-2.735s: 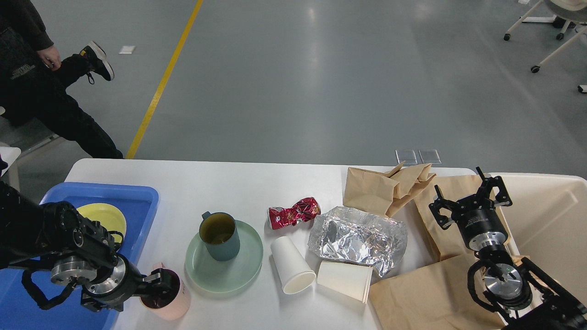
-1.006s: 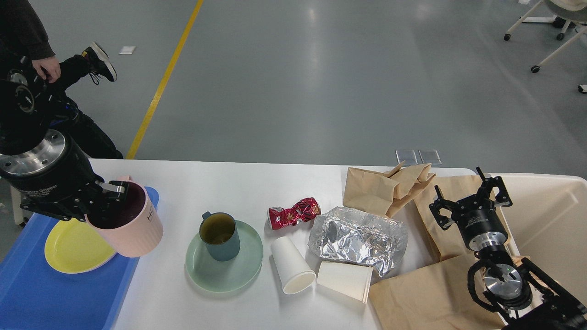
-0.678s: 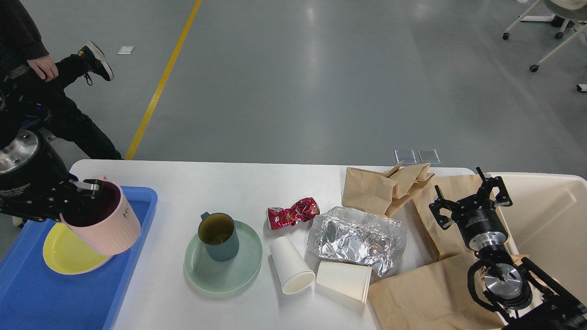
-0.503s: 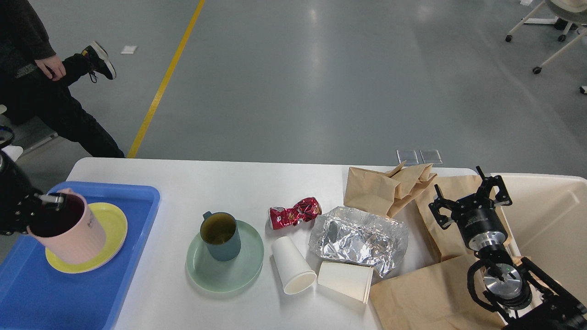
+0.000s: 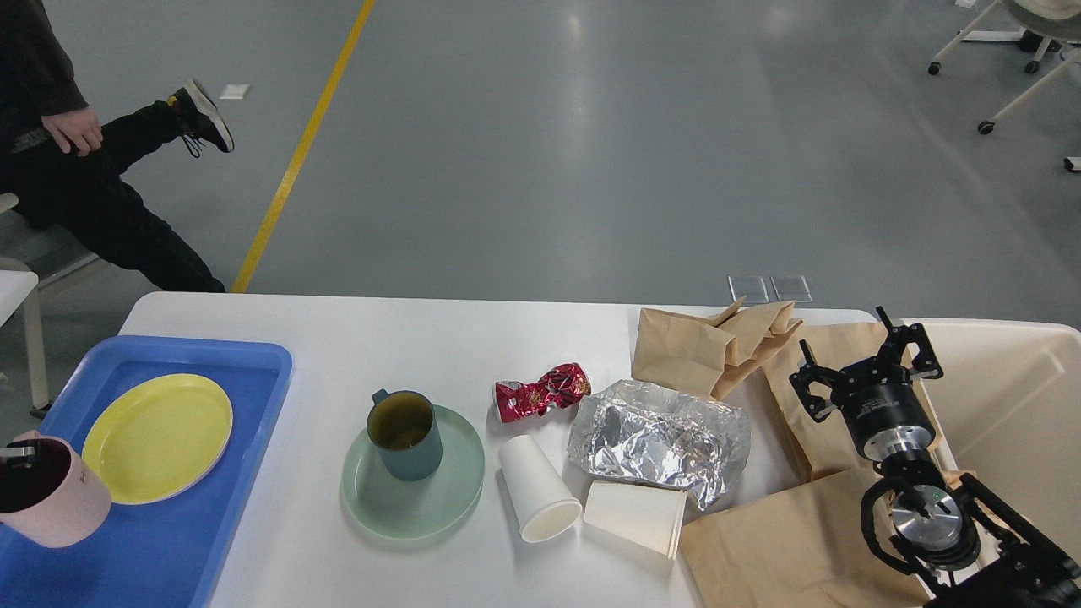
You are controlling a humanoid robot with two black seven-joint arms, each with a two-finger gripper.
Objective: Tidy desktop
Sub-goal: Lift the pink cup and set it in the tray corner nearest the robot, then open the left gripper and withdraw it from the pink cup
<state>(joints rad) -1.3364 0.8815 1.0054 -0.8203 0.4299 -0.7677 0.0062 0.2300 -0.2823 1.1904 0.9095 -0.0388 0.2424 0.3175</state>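
On the desktop (image 5: 380, 338): two paper cups (image 5: 537, 487), one mug (image 5: 405, 435).

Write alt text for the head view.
A white desktop holds a dark mug on a green plate, paper cups, foil and brown bags. At left, a pink cup sits over a blue tray; the right pincer hovers open.

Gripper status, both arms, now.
Left gripper: almost out of view at the frame edge, at the pink cup; closed, holding it.
Right gripper: open, holding nothing.
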